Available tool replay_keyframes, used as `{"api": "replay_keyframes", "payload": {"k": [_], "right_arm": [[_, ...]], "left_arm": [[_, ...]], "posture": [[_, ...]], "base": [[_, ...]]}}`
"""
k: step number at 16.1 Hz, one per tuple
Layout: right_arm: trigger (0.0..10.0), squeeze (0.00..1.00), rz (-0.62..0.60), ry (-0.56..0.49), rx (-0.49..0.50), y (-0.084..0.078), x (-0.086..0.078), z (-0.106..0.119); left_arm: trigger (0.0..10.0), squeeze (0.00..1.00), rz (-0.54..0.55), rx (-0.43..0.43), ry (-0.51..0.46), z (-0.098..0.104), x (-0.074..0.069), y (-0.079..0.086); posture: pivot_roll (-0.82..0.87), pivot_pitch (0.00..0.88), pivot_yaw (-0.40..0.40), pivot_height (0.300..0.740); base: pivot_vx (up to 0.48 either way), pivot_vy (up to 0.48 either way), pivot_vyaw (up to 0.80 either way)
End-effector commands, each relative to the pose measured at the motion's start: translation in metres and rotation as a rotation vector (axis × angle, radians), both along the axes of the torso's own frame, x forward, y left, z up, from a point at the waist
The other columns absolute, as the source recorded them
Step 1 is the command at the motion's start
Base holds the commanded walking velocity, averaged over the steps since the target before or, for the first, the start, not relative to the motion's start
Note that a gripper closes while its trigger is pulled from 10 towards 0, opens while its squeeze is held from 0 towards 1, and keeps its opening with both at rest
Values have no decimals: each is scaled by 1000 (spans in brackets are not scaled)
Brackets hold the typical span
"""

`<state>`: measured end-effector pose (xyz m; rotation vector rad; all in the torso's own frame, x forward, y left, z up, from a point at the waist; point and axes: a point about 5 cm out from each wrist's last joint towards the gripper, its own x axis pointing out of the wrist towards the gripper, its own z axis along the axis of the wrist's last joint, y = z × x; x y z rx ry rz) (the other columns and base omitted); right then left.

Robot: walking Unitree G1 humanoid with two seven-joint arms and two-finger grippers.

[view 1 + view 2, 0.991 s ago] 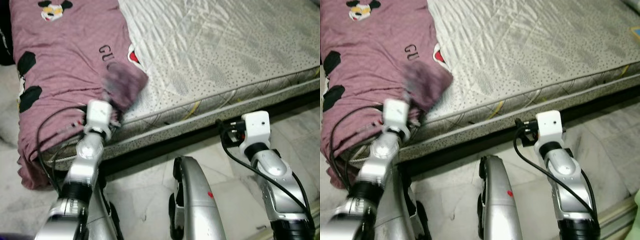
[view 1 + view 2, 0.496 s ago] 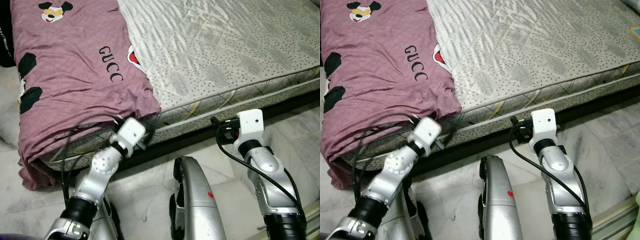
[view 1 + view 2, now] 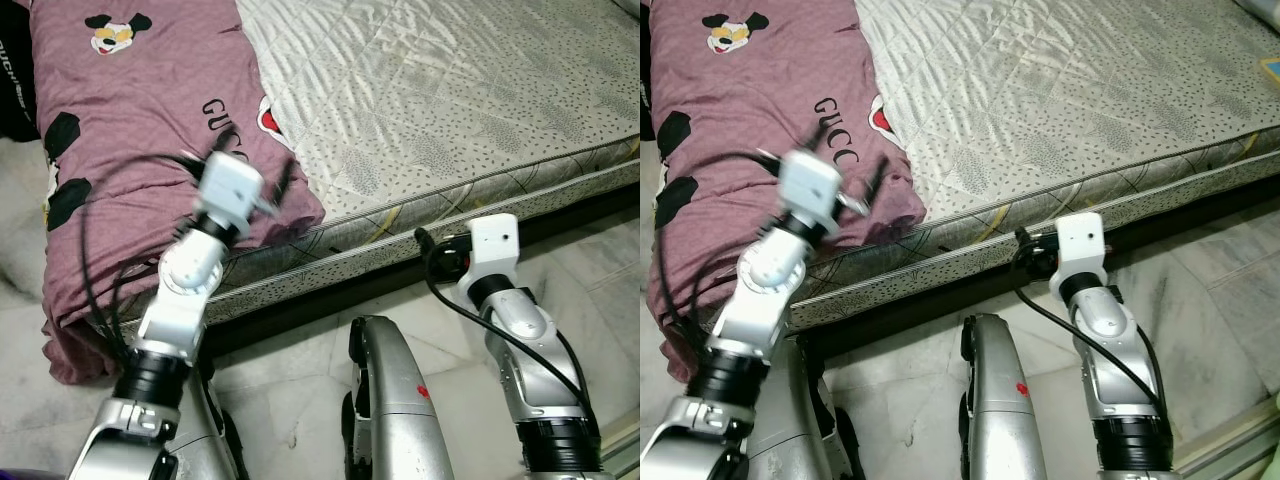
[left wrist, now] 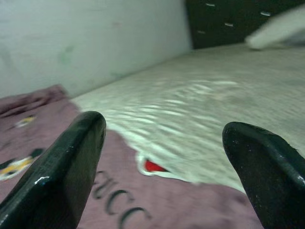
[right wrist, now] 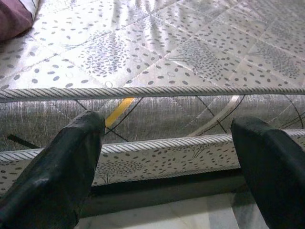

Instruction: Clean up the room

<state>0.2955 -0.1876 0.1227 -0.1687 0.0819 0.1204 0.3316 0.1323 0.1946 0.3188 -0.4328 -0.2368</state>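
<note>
A purple blanket (image 3: 140, 110) printed with cartoon mice and black letters lies over the left part of a bare quilted mattress (image 3: 450, 90). Its lower corner (image 3: 300, 210) reaches the bed's front edge. My left gripper (image 3: 268, 195) hangs blurred just above that corner. In the left wrist view it (image 4: 164, 129) stands open with nothing between the fingers, facing along the blanket (image 4: 157, 200). My right gripper (image 5: 169, 124) is open and empty too. It is held low by the mattress's side (image 5: 162, 112), in front of the bed frame (image 3: 440, 255).
White marble floor (image 3: 300, 400) runs along the bed's front. My silver leg (image 3: 390, 400) stands between the arms. A dark object (image 3: 15, 90) sits left of the blanket. A pale pillow (image 4: 281, 26) and a dark panel (image 4: 224, 19) are at the bed's far end.
My left arm has risen from the bed's front edge to above the blanket's corner. The right arm has edged slightly closer to the mattress side. The blanket lies still.
</note>
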Motion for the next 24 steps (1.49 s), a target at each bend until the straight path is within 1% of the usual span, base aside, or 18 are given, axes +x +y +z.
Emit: {"api": "replay_keyframes", "payload": {"k": [1,2,3,4,5,6,7,8,9,11,12,13,16,17,18,19,22,24], "right_arm": [[10000,0,-16,4,-5,-2,-1,-2],[10000,0,-17,3,-4,-2,-1,-2],[10000,0,-21,1,-4,-2,-1,-2],[10000,0,-24,0,-5,-3,-2,-2],[10000,0,-31,-3,-5,-4,-3,-2],[10000,0,-32,-4,-5,-4,-3,-2],[10000,0,-33,-5,-5,-5,-3,-2],[10000,0,-34,-5,-6,-5,-4,-2],[10000,0,-37,-7,-8,-6,-5,-1],[10000,0,-47,-2,-11,-10,-11,-1],[10000,0,-49,1,-11,-11,-14,-2],[10000,0,-55,6,-13,-14,-18,-3],[10000,0,-73,31,-22,-21,-31,-6],[10000,0,-76,36,-25,-22,-35,-6],[10000,0,-76,38,-27,-22,-37,-6],[10000,0,-76,40,-28,-22,-38,-6],[10000,0,-79,43,-29,-21,-39,-5],[10000,0,-80,45,-27,-20,-38,-5]], "left_arm": [[10000,0,107,-56,17,0,5,18],[10000,0,151,-68,27,-1,7,24],[10000,0,292,-98,87,-7,15,47],[10000,0,357,-113,130,-13,18,57],[10000,0,515,-193,369,-45,28,87],[10000,0,549,-233,459,-57,29,95],[10000,0,552,-250,495,-61,32,98],[10000,0,554,-252,503,-62,33,100],[10000,0,518,-278,487,-57,38,99],[10000,0,476,-298,467,-49,45,94],[10000,0,463,-303,475,-48,48,92],[10000,0,426,-291,494,-50,51,85],[10000,0,286,-231,577,-62,54,54],[10000,0,206,-166,605,-68,54,35],[10000,0,150,-130,641,-75,53,20],[10000,0,115,-116,675,-82,50,11],[10000,0,19,-59,758,-102,40,-11],[10000,0,-38,-32,775,-108,35,-20]], "posture": [[-189,155,-37,516],[-191,155,-36,516],[-196,156,-32,516],[-199,157,-30,516],[-208,161,-29,516],[-212,163,-28,516],[-217,165,-28,516],[-217,165,-28,516],[-235,171,-30,516],[-241,185,-31,516],[-247,199,-29,516],[-254,212,-27,516],[-272,236,-24,516],[-281,248,-21,516],[-282,248,-21,516],[-283,249,-20,516],[-285,250,-15,516],[-277,247,-10,516]], "base": [[0,0,0],[0,0,0],[0,0,0],[0,0,0],[0,0,0],[0,0,0],[0,0,0],[0,0,0],[0,0,0],[0,0,0],[0,0,0],[0,0,0],[0,0,0],[0,0,0],[0,0,0],[0,0,0],[0,0,0],[0,0,0]]}}
